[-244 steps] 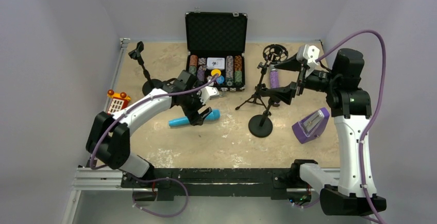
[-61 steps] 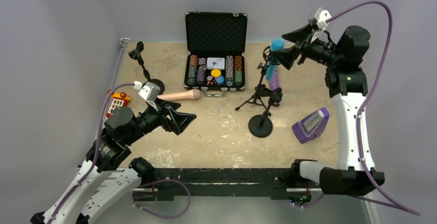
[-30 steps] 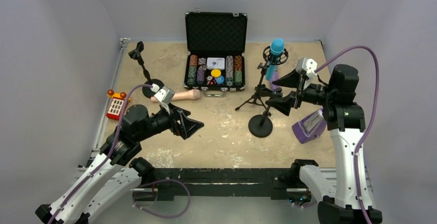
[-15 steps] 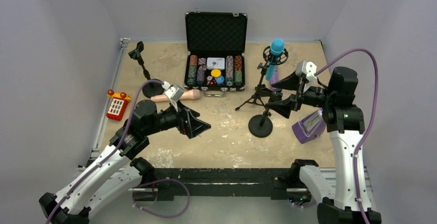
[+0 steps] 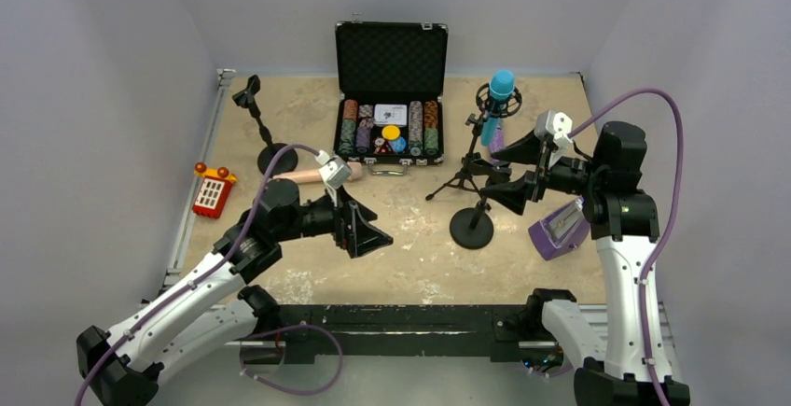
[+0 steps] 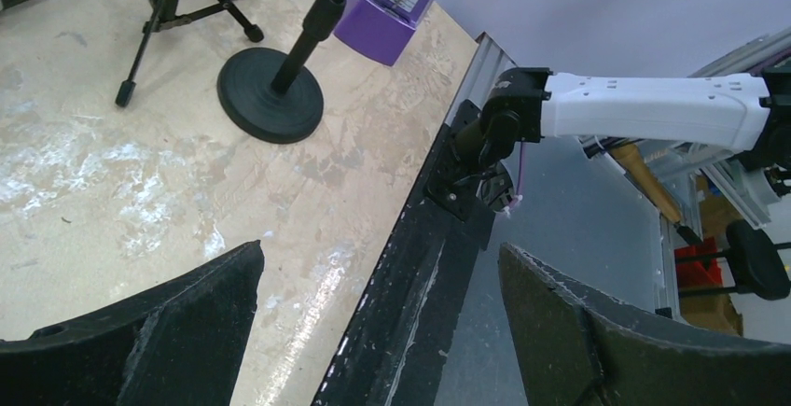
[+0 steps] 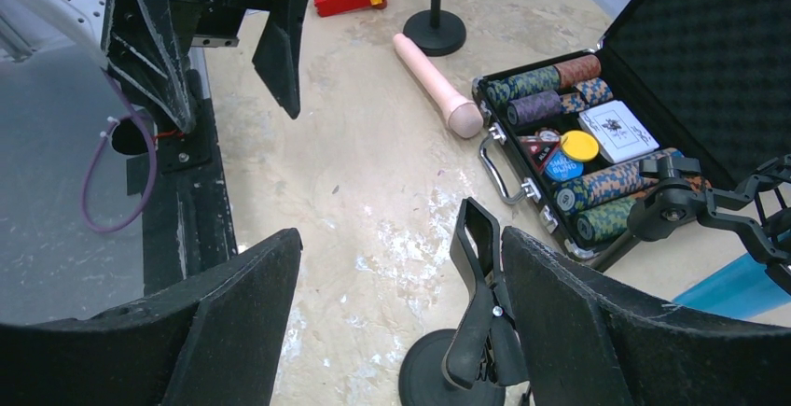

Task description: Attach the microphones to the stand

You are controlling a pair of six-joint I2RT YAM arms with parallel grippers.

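The cyan-blue microphone [image 5: 501, 89] stands upright in the ring mount of the tripod stand [image 5: 464, 175]. Behind that tripod the glittery purple microphone [image 5: 494, 141] lies partly hidden. The peach-pink microphone [image 5: 306, 175] lies flat on the table beside the case; it also shows in the right wrist view [image 7: 434, 84]. My right gripper [image 5: 494, 171] is open around the spring clip [image 7: 474, 285] of the round-base stand [image 5: 472, 228]; the clip sits close to one finger and is not gripped. My left gripper [image 5: 371, 238] hovers open and empty over the table's middle.
An open black case [image 5: 391, 51] of poker chips stands at the back centre. A second round-base clip stand [image 5: 270, 156] is at the back left, a red toy [image 5: 212, 191] at the left edge, and a purple box device [image 5: 562, 226] at the right. A black rail [image 6: 438, 238] lines the near edge.
My left arm has swung right and forward over the table's middle, away from the peach-pink microphone. The right gripper left the cyan microphone in the mount, dropped to the clip, then held still.
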